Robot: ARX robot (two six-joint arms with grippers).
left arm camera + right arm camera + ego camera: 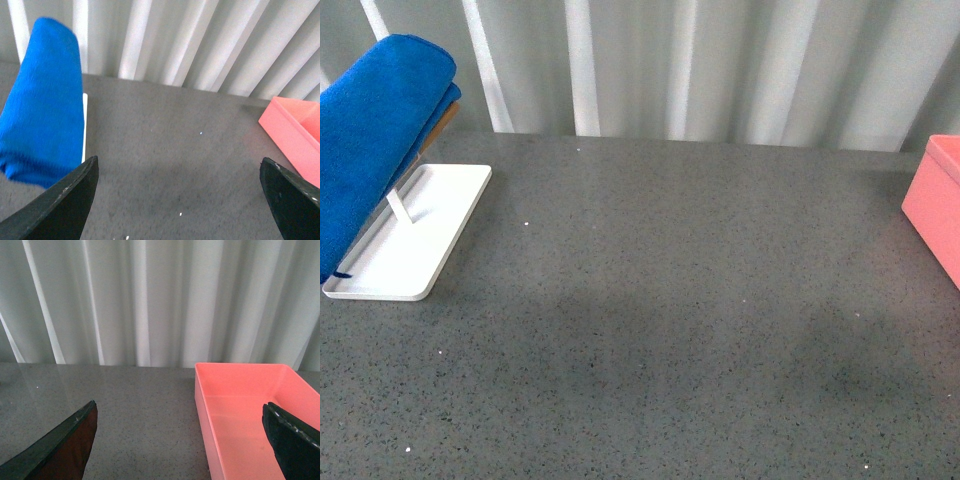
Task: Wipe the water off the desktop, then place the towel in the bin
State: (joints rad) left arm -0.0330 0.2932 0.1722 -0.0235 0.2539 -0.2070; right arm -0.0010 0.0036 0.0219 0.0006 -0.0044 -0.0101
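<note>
Right now the blue towel (375, 130) is hanging over the rack (400, 207) on the white tray (430, 225), far left of the tabletop (670, 300). The pink bin (935, 215) is sitting at the right edge, well apart. L hand (177, 167) & R hand (179, 407) are both gaping wide, holding nothing.

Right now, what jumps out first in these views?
The bright blue towel, draped on a rack over the white tray at the far left. Then the pink bin at the right edge, empty where visible, with dark speckled desktop between them.
</note>
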